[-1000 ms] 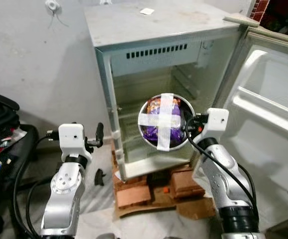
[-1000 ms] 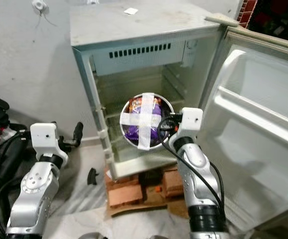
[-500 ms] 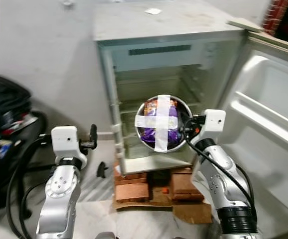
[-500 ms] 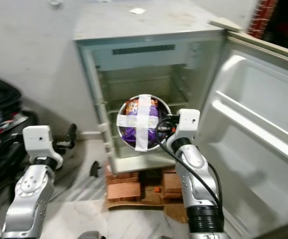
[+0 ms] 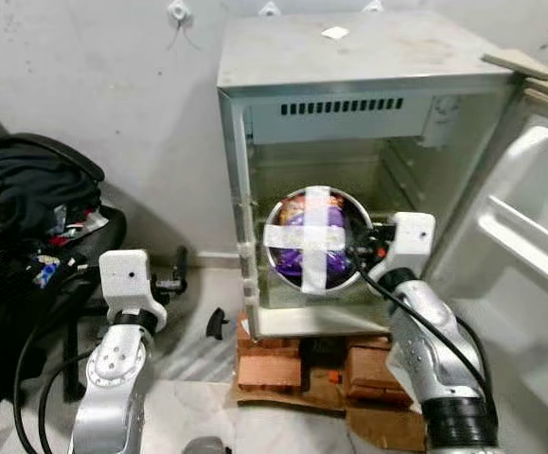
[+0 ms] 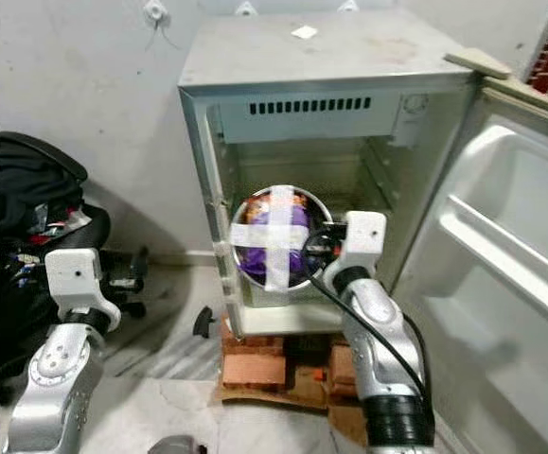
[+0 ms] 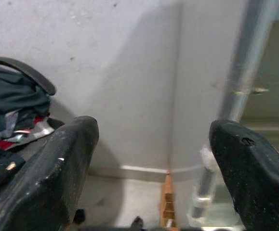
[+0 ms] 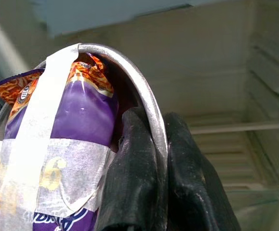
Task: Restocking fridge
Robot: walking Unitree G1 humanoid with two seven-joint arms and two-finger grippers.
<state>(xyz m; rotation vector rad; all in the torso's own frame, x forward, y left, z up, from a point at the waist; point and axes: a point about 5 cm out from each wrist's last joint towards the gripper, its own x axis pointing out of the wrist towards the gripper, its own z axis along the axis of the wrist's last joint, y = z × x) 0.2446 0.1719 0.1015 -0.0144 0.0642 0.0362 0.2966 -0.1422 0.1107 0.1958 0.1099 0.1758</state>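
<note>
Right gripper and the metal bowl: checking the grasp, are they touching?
Touching. Right wrist view shows the right gripper fingers pinching the metal bowl rim, one inside, one outside.

Floor (image 5: 188,331) carries bricks (image 5: 269,369) w/ cardboard (image 5: 387,426), fridge (image 5: 349,104) sitting on bricks.

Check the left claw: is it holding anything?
No, the left claw is open, with only wall and floor between its fingers.

Soft, even light, sharp head pictures. The fridge (image 5: 349,142) is dim inside; close black fingers (image 7: 57,168) look blurry.
</note>
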